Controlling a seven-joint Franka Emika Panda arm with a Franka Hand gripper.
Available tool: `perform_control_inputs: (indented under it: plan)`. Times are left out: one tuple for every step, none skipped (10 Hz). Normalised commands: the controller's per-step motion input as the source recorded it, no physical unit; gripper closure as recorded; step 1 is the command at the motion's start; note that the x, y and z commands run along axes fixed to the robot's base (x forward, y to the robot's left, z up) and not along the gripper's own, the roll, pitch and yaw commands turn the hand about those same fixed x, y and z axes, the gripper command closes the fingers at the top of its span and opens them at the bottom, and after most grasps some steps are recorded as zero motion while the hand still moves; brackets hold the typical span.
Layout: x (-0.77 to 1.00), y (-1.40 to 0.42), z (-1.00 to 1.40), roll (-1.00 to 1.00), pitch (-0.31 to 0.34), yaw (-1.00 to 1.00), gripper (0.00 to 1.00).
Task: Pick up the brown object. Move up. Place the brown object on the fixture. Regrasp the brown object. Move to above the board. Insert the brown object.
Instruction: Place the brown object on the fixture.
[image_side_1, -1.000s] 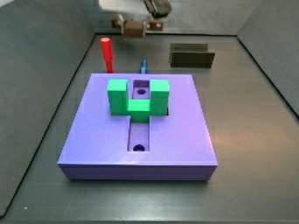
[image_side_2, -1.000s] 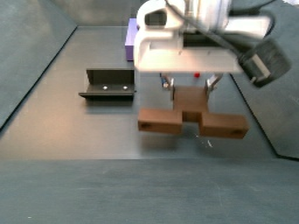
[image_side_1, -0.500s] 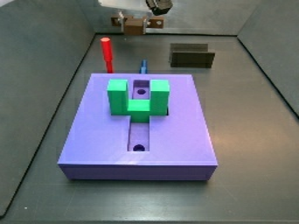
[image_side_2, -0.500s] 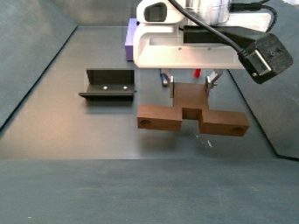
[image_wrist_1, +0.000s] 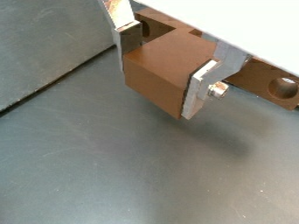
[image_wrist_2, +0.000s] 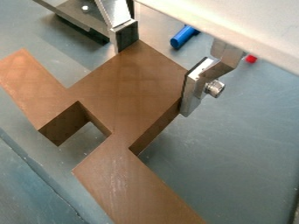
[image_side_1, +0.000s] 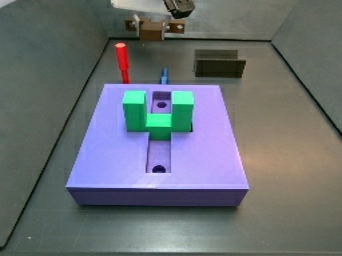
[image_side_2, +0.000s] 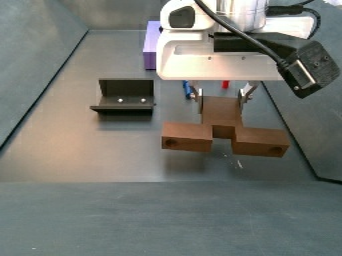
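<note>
My gripper (image_side_2: 218, 100) is shut on the brown object (image_side_2: 221, 138) and holds it in the air above the grey floor, near the back wall in a side view (image_side_1: 151, 28). The piece is a tan-brown bar with a thicker middle block. The silver fingers (image_wrist_1: 201, 87) clamp that block on both sides in both wrist views (image_wrist_2: 105, 105). A round hole (image_wrist_1: 282, 86) shows near one end of the bar. The dark fixture (image_side_2: 123, 97) (image_side_1: 221, 65) stands on the floor apart from the gripper. The lavender board (image_side_1: 160, 150) lies in the middle with its groove.
A green U-shaped block (image_side_1: 159, 110) sits on the board. A red upright peg (image_side_1: 122, 62) and a small blue peg (image_side_1: 164, 74) stand behind the board. The blue peg also shows in a wrist view (image_wrist_2: 184, 35). Dark walls ring the floor.
The gripper has moved slightly with the brown object still clamped. Nothing else has moved.
</note>
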Motion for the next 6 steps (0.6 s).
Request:
perform_control_inputs:
  plan:
    - [-0.02,0.13,0.0,-0.12,-0.009,0.0,1.0]
    - [0.0,0.14,0.0,-0.13,0.0,0.01,1.0]
    - [0.0,0.14,0.0,-0.09,0.0,0.03,1.0]
    - [-0.17,0.12,0.0,0.0,-0.011,0.0,1.0]
    - [-0.34,0.06,-0.02,0.0,-0.083,-0.11,1.0]
    - [-0.34,0.07,0.0,0.0,-0.123,-0.15,1.0]
